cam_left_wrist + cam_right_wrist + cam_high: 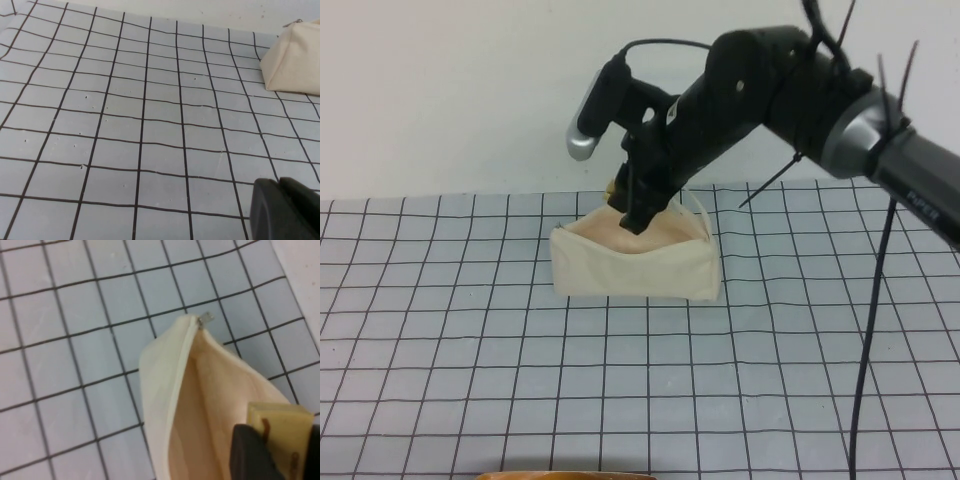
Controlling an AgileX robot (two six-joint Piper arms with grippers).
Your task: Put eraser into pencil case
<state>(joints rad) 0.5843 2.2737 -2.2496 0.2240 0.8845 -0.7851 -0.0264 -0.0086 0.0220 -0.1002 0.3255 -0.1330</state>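
While the small cream-yellow rectangular eraser (278, 432) was gripped by the right gripper (638, 215), it was held directly above the open cream-white fabric pencil case (635, 265); the left gripper (285, 210), near left, could not be judged.

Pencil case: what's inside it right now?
The pencil case gapes open, showing bare pinkish lining; the right gripper holds the eraser at its mouth and hides the rest. The left gripper is off to the side.

One pencil case (635, 270) stands open under the fingers; one eraser (280, 427) sits pinched between them. Two grippers: the right gripper (638, 215) at the pouch mouth, the left gripper (285, 210) well apart from the pouch
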